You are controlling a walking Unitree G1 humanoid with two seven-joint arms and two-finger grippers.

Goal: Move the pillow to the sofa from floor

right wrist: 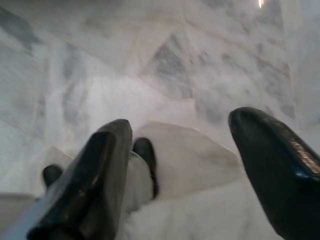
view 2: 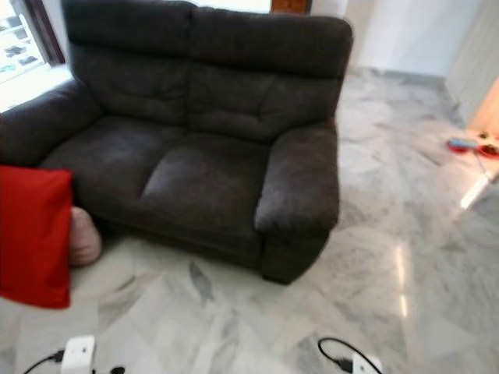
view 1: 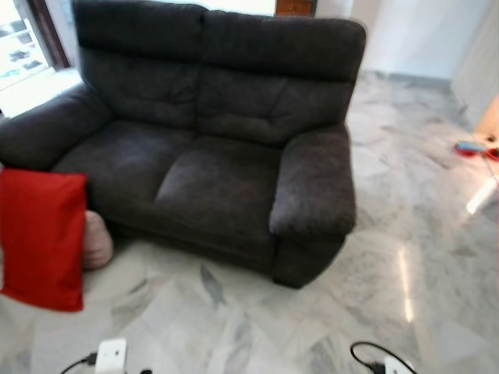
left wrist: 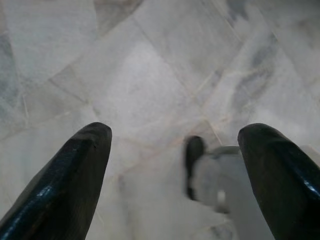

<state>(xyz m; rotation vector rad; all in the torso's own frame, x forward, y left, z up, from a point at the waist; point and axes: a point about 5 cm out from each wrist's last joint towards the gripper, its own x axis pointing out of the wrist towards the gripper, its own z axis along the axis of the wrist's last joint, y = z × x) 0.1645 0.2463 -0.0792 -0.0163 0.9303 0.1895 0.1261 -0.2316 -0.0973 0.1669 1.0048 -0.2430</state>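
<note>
The red pillow [view 1: 43, 238] is stood on the floor [view 1: 234, 327] against the sofa [view 1: 210, 156] front's left end. Being soft and light, it is best pinched at a top corner. Both the left gripper [left wrist: 175, 165] and the right gripper [right wrist: 200, 165] are held wide open, empty.

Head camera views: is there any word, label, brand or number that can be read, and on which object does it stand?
None can be read.
Red pillow: plain, no print.
Dark sofa: no label visible.
White box on the marble floor: too blurred to show any marking.
Small red thing on the floor at far right: too small and blurred to read.
</note>
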